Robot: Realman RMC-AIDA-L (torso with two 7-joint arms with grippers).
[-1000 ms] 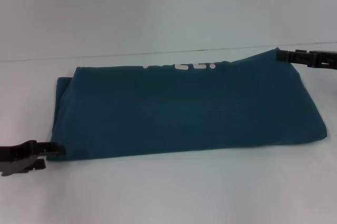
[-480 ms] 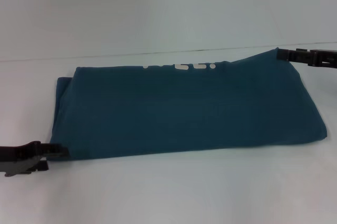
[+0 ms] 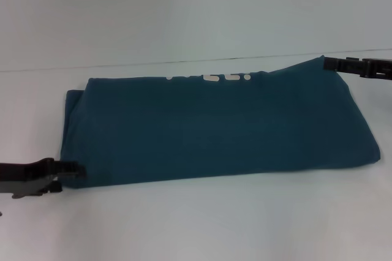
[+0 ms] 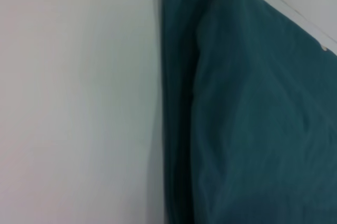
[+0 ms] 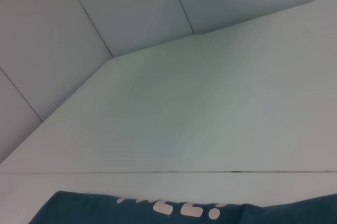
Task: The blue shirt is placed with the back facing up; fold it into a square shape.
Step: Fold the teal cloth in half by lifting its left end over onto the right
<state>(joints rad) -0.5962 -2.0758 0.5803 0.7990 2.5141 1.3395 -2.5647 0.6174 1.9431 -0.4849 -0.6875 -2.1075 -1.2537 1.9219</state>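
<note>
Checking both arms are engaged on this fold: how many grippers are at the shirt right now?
1. The left gripper is at the near left corner of the blue shirt; the right gripper hovers well above the shirt. Neither wrist view shows fingers.

Before you, a plain white bench point(image 3: 196, 224), a thin dark line across it, a pale panelled wall point(image 5: 131, 8) behind with narrow dark seams, soft even light, faint shadows

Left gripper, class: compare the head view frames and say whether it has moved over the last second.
Yes. The left gripper has slid inward along the table, its tip now overlapping the blue shirt at its near left corner.
</note>
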